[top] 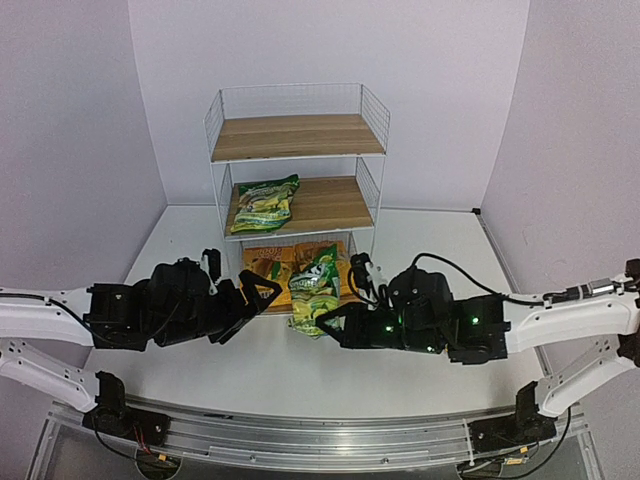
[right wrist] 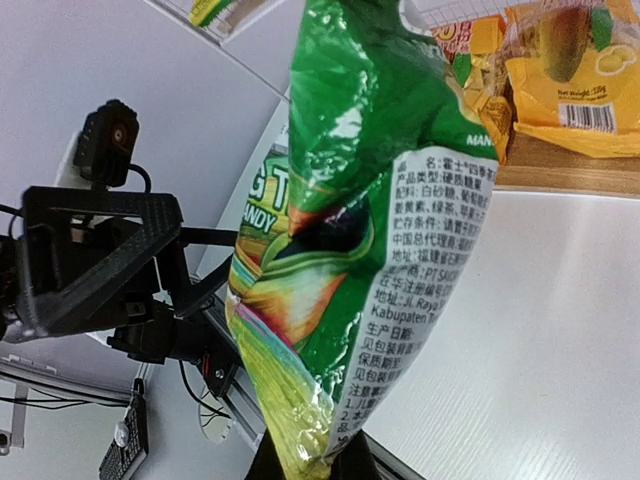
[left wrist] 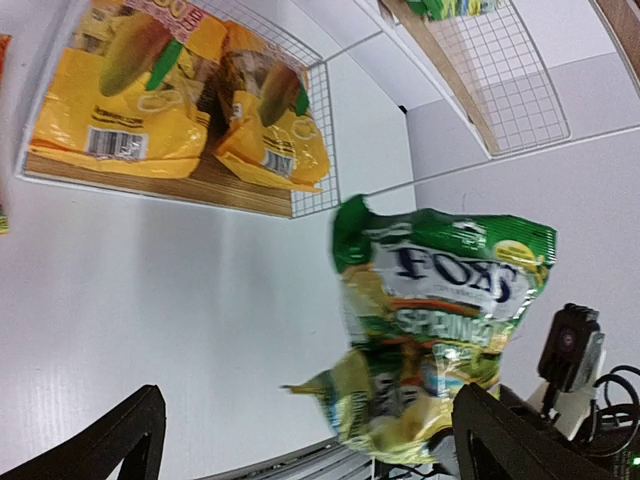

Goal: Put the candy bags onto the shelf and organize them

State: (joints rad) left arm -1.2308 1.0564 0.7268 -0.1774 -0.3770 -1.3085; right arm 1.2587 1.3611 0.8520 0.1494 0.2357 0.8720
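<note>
My right gripper (top: 335, 322) is shut on the bottom edge of a green candy bag (top: 315, 290) and holds it upright above the table in front of the shelf (top: 297, 136). In the right wrist view the bag (right wrist: 370, 200) rises from my pinched right gripper (right wrist: 310, 465). My left gripper (top: 250, 300) is open and empty, just left of the bag. In the left wrist view the bag (left wrist: 440, 320) hangs ahead, between the fingers (left wrist: 130, 440). A second green bag (top: 265, 203) lies on the middle board. Two yellow-orange bags (left wrist: 115, 100) lie on the bottom board. The red/pink bags are out of view.
The shelf's top board is bare, and so is the right half of the middle board (top: 335, 200). White walls close in behind and on both sides. The white table (top: 300, 370) runs from the shelf to the metal rail (top: 300, 440) at the near edge.
</note>
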